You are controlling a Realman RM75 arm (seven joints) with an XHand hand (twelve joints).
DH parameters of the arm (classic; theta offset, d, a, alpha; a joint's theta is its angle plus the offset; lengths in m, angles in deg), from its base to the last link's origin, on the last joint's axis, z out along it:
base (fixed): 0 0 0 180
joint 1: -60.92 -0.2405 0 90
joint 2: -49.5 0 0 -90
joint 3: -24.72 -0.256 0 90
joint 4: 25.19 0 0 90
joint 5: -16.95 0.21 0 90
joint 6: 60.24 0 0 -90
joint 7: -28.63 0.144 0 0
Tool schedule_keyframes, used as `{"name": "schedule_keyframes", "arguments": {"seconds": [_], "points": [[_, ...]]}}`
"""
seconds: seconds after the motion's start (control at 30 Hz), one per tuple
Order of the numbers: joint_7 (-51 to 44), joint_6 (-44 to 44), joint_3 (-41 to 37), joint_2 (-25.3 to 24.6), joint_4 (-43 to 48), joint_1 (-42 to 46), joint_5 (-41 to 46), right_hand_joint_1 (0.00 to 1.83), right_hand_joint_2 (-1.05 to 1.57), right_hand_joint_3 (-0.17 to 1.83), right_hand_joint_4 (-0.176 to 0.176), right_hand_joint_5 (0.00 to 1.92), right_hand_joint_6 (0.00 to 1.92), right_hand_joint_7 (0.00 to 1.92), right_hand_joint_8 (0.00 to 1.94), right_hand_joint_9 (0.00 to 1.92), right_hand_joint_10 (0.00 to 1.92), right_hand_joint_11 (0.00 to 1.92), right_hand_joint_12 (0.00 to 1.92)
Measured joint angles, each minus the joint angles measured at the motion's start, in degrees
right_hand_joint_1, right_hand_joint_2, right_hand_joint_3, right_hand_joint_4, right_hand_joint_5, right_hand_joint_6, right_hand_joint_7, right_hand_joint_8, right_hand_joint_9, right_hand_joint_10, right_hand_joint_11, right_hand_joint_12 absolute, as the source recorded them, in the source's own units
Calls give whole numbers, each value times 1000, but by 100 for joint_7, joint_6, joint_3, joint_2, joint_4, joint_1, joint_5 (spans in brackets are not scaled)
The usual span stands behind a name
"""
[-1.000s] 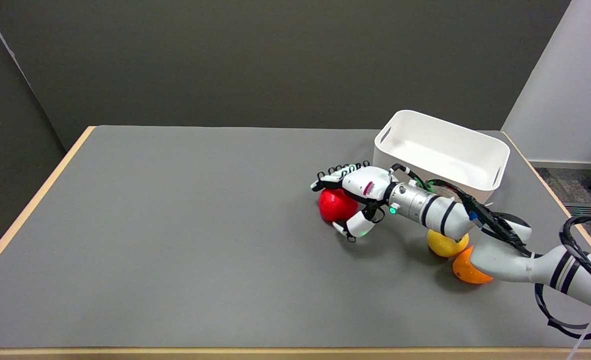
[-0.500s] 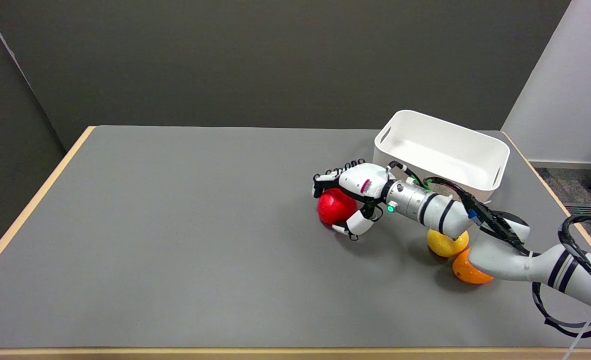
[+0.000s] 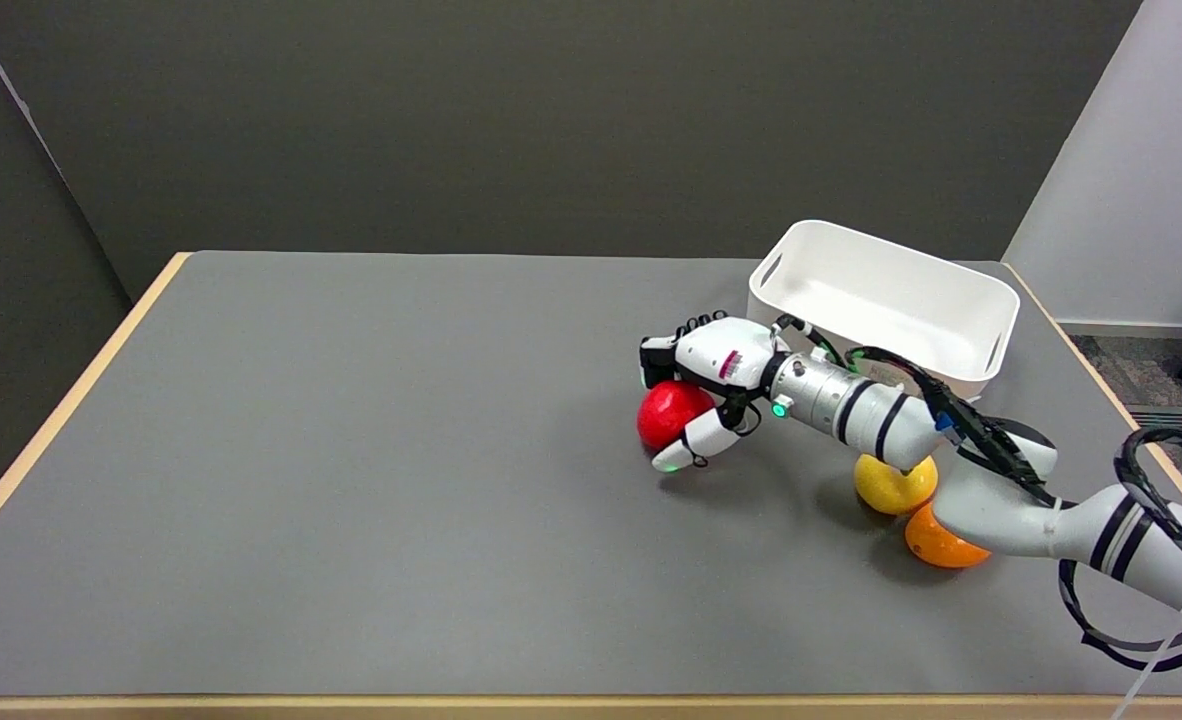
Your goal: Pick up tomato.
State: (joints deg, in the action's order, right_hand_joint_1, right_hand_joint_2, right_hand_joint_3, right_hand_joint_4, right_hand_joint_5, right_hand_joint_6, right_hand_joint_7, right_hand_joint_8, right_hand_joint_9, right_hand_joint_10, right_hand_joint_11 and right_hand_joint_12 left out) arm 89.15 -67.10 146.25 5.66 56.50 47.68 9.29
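Note:
The red tomato sits right of the middle of the grey table. My right hand lies over it from the right. Its fingers curl down over the tomato's far top side, and the thumb presses against the near side. The hand grips the tomato between them. The tomato looks to be at table level, and its right part is hidden under the palm.
A white bin stands just behind my forearm at the back right. A yellow fruit and an orange fruit lie under the arm near the right edge. The left part of the table is bare grey surface.
The fingers, stretched out above the tomato a second ago, have curled down over it and the thumb has swung in against its near side. The tomato has stayed in place.

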Motion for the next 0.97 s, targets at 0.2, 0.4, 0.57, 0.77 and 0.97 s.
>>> {"name": "schedule_keyframes", "arguments": {"seconds": [0.2, 0.4, 0.57, 0.77, 0.97], "points": [[-12, -97, -63, -30, -38, -36, 0, 1338, 1133, 201, -157, 582, 1618, 820, 1248, 788, 1400, 812, 1612], [-38, -312, -252, -62, -53, -60, -21, 1340, 1129, 199, -152, 592, 1595, 826, 1233, 800, 1410, 784, 1645], [-181, -496, -560, -86, 63, -49, -57, 1342, 1116, 226, -151, 592, 1594, 824, 1237, 803, 1413, 792, 1639], [-365, -676, -1094, -106, 308, 41, -112, 1340, 1096, 263, -156, 629, 1591, 874, 1229, 730, 1425, 777, 1710], [-494, -807, -1849, -113, 560, 200, -152, 1340, 1096, 263, -155, 629, 1590, 874, 1231, 731, 1424, 776, 1708]]}}
